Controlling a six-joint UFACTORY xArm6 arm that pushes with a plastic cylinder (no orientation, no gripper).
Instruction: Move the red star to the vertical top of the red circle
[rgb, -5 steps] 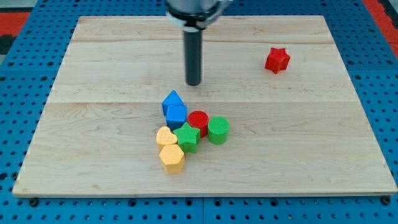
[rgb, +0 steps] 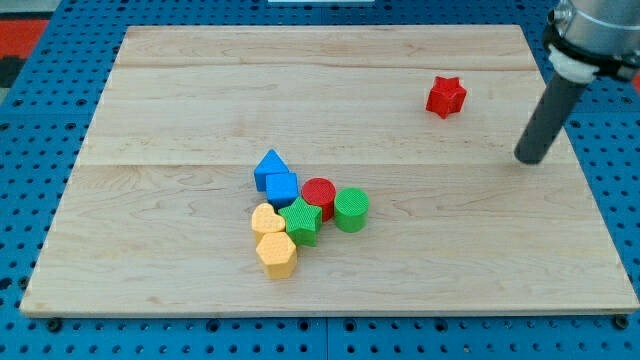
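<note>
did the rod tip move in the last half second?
Yes. My tip went from above the blue blocks to the view's right, now right of and below the small red star block, not touching it. The star stayed put.

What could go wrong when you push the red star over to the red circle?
1. My tip is right of and below the red star, so an off-center push might spin it or send it toward the view's top edge of the board.
2. The red circle sits packed against the blue blocks, green star and green circle. Pushing the star too far could knock that cluster apart.
</note>
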